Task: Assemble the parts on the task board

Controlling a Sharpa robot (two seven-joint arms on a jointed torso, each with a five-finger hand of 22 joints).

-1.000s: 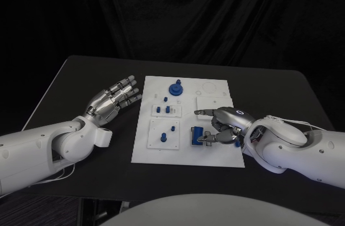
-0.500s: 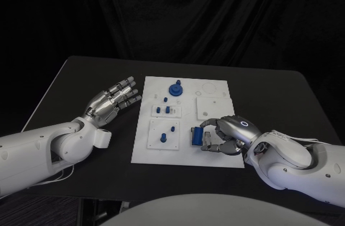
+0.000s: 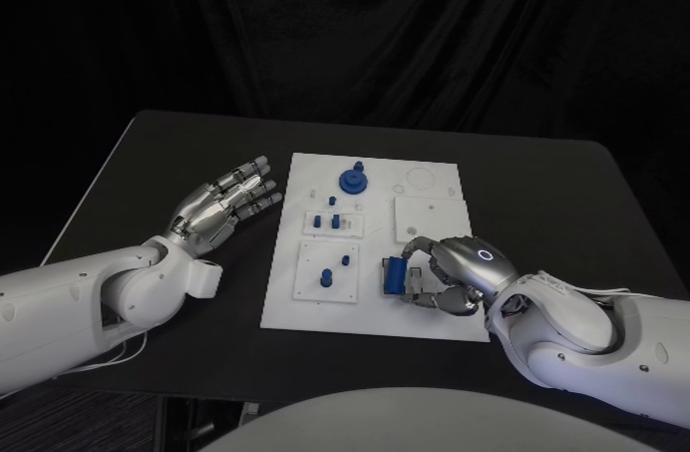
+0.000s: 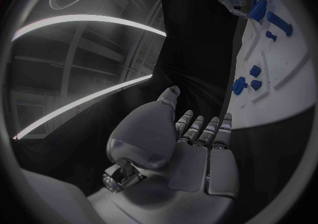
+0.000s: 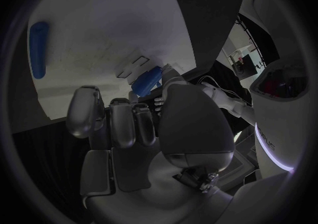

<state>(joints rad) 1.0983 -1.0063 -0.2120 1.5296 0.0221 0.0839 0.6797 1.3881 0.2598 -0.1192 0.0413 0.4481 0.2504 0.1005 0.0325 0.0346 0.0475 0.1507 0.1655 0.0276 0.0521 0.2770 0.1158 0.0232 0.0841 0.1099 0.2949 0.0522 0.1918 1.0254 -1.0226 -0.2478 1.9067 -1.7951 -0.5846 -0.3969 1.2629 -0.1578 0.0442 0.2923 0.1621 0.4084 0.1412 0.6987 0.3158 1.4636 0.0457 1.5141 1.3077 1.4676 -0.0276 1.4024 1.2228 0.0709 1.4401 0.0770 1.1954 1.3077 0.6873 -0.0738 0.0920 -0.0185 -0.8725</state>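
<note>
The task board (image 3: 432,312) lies flat in the middle of the black bench (image 3: 575,203). The right hand (image 3: 453,272) sits over the board's near right part, fingers (image 3: 417,247) curled down around a blue block part (image 3: 390,274) that lies on the board. In the right wrist view the thumb side presses against this block (image 5: 147,80) while the other fingers (image 5: 122,123) are bent beside it; whether the block is actually clamped cannot be told. A blue elongated part (image 5: 37,49) lies on the board apart from the hand.

The left hand (image 3: 223,205) is held above the bench just beside the board's left edge, palm down, fingers (image 3: 256,178) straight and spread, holding nothing.

On the board, a blue round knob part (image 3: 352,179) stands near the far edge. Small blue pegs (image 3: 328,218) stand in the plate below it, and two more pegs (image 3: 335,272) sit in the near left plate, beside the block.
</note>
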